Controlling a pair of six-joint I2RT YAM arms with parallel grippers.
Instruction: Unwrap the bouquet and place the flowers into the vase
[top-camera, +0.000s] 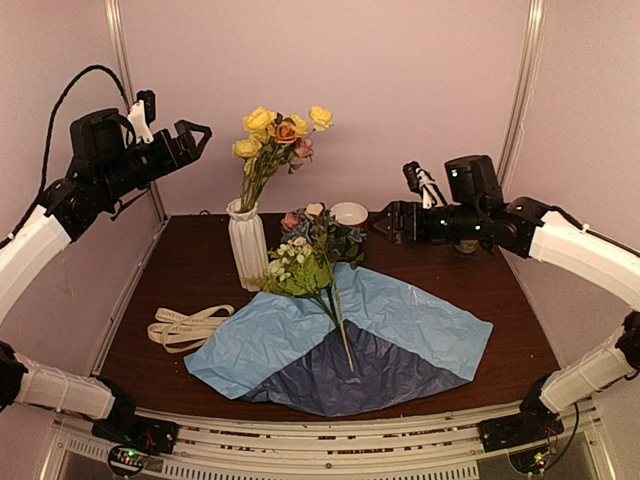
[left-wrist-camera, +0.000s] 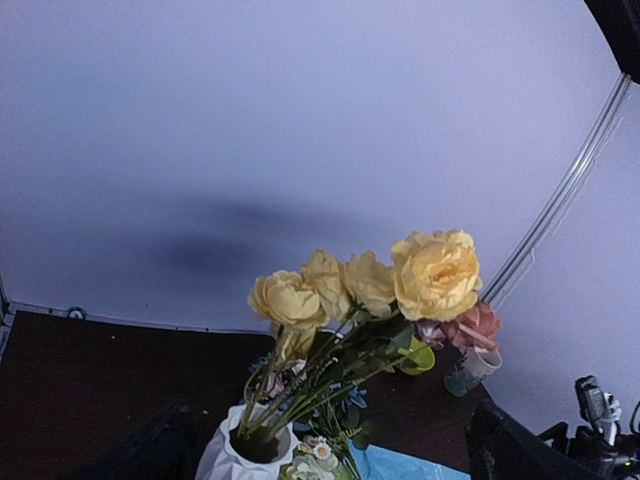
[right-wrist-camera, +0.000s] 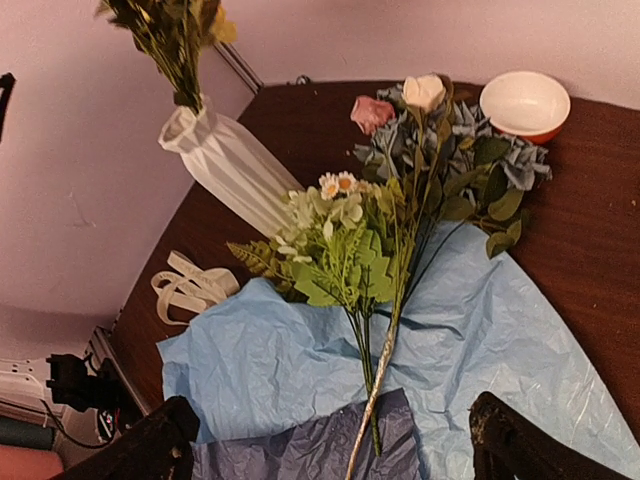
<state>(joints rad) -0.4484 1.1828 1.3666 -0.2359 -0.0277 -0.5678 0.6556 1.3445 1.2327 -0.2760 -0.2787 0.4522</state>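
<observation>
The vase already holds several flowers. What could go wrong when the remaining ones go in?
The vase is tall and slim, and its yellow flowers make it top-heavy; a nudge while adding stems might tip it. The remaining flowers lie overlapping on the blue paper; lifting one may drag the others or the sheet.

Open air above paper (top-camera: 420, 320); vase (top-camera: 247, 250) and bowl (top-camera: 349, 213) close beside flowers (top-camera: 300, 265).
</observation>
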